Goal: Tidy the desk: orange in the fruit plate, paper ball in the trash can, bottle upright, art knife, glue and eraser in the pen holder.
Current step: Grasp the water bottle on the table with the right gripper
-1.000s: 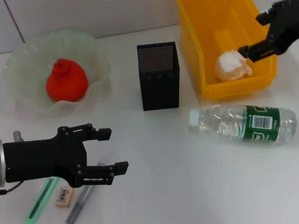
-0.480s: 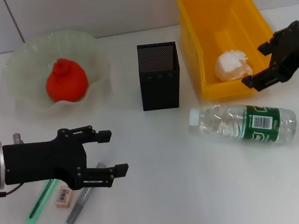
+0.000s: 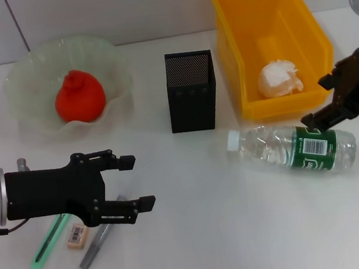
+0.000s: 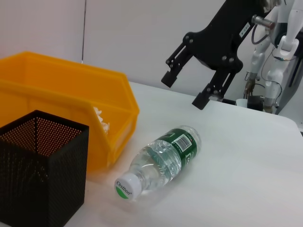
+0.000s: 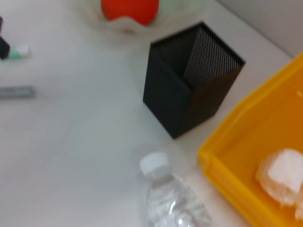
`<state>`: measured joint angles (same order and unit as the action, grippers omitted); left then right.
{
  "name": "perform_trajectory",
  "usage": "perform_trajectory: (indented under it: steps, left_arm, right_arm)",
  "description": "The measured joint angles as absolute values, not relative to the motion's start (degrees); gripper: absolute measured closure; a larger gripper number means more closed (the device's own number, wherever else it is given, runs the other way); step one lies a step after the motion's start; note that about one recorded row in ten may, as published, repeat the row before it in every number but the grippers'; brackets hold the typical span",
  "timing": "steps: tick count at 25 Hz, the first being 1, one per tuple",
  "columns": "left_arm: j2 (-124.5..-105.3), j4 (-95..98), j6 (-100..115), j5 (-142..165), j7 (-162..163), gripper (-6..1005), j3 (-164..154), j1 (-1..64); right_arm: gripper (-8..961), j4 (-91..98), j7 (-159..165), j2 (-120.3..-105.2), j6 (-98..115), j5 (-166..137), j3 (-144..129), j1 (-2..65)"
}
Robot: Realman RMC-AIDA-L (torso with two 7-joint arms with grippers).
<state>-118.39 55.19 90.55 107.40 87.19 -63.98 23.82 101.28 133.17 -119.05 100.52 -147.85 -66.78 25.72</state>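
Right tool (image 3: 314, 101) open, seemingly just above lying bottle (image 3: 291, 149).

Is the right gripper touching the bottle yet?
Apart. The left wrist view shows the right gripper, fingers open, hanging above the lying bottle with bare wall and table between them.

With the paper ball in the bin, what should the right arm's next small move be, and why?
Probably lower the open right gripper around the bottle near its green label. The bottle lies on its side on the table, cap toward the pen holder, and the gripper hovers empty above its bottom end. The left gripper sits idle near the stationery.
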Motion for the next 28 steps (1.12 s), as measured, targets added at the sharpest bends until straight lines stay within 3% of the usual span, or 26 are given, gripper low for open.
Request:
perform_trajectory:
  steps: [15,28]
  left_arm:
    - [-118.39,55.19,90.62,107.4,87.54,139,-64.69,24.08]
    - [-118.38,55.2,90.62,107.4,87.69,139,-65.28,23.52]
  right_arm:
    - [152,98.36,122.08,-118.82,103.56,-152.92,-66.29,26.74]
    - [152,86.52,114.94,-118.19,102.24,-156.81,-65.31,32.25]
